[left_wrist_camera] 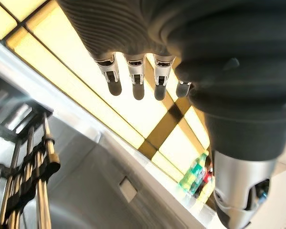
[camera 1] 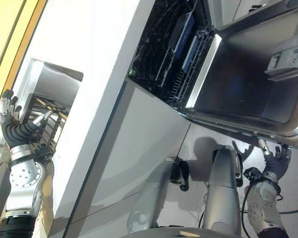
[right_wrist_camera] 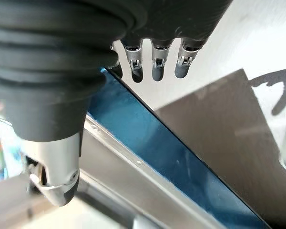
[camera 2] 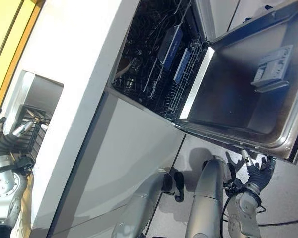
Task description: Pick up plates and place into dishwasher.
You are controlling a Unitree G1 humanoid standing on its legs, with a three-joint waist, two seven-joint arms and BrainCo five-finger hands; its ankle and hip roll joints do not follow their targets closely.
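L hand (camera 1: 12,126) released by sink rack (camera 1: 47,124) | R hand (camera 1: 275,161) released (under dishwasher door (camera 1: 248,84))

White counter (camera 1: 97,74), blue panels (camera 1: 181,32), steel door (camera 1: 253,84)

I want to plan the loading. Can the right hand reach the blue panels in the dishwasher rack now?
Probably not yet: the right hand hangs open beneath the open door, which lies between it and the blue panels in the rack.

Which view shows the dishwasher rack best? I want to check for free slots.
The left eye view: the rack sits behind the lowered door, its wires and two blue panels visible. The right eye view shows much the same. The right wrist view catches the door's underside beyond the open right hand.
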